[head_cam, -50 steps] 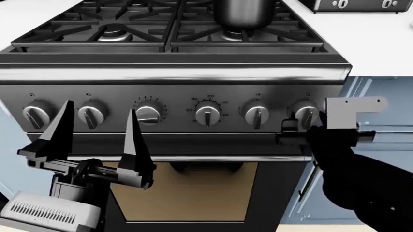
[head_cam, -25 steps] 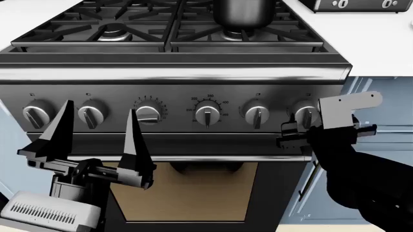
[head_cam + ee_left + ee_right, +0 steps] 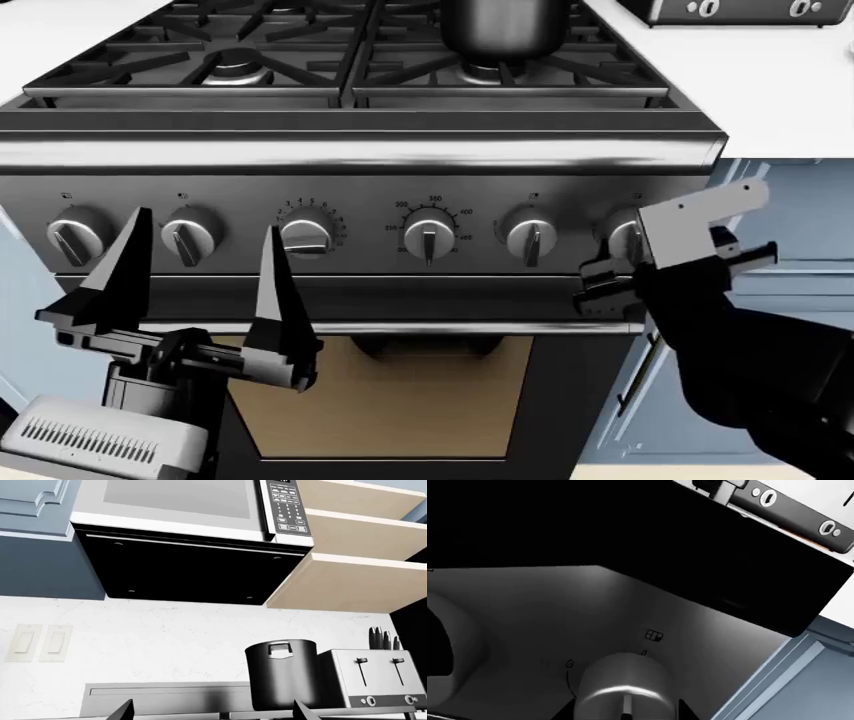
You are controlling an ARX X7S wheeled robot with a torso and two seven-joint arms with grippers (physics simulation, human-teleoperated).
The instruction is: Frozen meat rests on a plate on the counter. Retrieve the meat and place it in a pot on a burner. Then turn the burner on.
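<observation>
- Left gripper (image 3: 200,275): nearest item, low in front of the oven door; its two long dark fingers (image 3: 123,270) point upward, spread well apart, nothing between them.
- Right gripper (image 3: 617,262): at the rightmost knob (image 3: 622,687) of the control panel; in the head view the wrist block covers most of the knob. In the right wrist view the knob sits between two dark finger tips, but whether they clamp it cannot be told.
- Control panel (image 3: 374,190): steel front with six knobs in a row; the two middle knobs carry ringed numerals, too small to read with certainty. A small burner-position symbol (image 3: 654,635) is printed above the rightmost knob.
- Burner (image 3: 483,70): right side of the hob, under black grates.
- Pot (image 3: 503,25): stands upright on that burner; dark grey, side handle visible in the left wrist view.
- Toaster (image 3: 370,677): just beside the pot, on the counter (image 3: 774,95).
- Microwave (image 3: 193,510): farthest, mounted above the stove; keypad lettering illegible.
- Frozen meat and plate: not visible in any view.
</observation>
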